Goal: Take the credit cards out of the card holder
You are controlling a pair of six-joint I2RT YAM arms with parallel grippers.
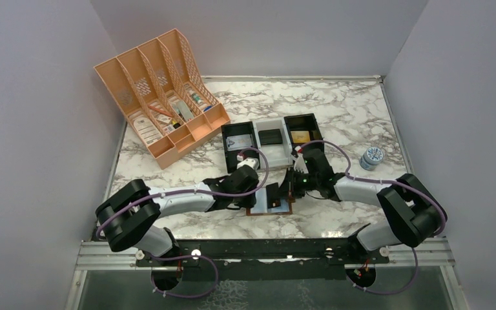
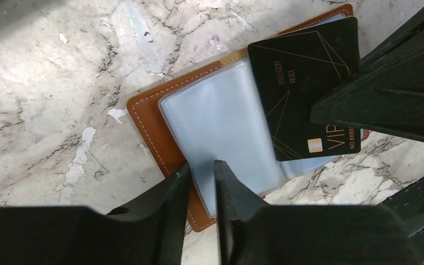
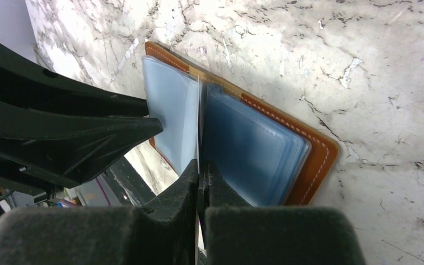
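We see the card holder (image 1: 274, 206) lying open and flat on the marble table (image 1: 349, 110), near the front, between the two grippers. Its long side runs left to right, and its blue-grey pockets (image 2: 221, 121) face up. A black credit card (image 2: 303, 88) with gold lines is tilted over the pockets. In the left wrist view its VIP corner shows past the brown edge. The right gripper (image 3: 200, 165) has its fingers (image 3: 185, 185) squeezed tight on that card's thin edge. The left gripper (image 2: 201, 168) has its fingers (image 2: 229, 185) close together with a thin gap, at a pocket's edge. We cannot tell if they pinch it or only press on it.
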